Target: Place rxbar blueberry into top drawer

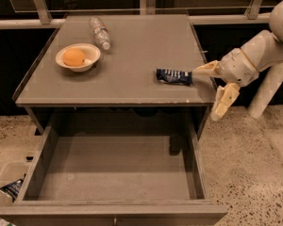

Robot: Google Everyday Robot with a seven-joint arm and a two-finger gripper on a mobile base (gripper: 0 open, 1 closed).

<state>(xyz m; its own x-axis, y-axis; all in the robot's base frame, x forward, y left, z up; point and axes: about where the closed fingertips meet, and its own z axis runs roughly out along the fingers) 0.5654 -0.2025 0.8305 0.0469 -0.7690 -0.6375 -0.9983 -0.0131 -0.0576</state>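
Observation:
The rxbar blueberry [173, 76], a dark navy wrapper with white lettering, lies flat on the right side of the grey tabletop [132, 51]. My gripper [211, 86] is at the table's right edge, just right of the bar, with its cream fingers spread apart. The upper finger [203, 69] points at the bar's right end and the lower finger [224, 102] hangs past the table edge. The gripper holds nothing. The top drawer [108, 213] is pulled fully out below the tabletop and its flat bottom is bare.
A white bowl [78, 59] with an orange sits at the table's left. A clear plastic bottle [100, 32] lies behind it. A dark packet [12, 188] sits in a bin on the floor at lower left. The speckled floor lies to the right.

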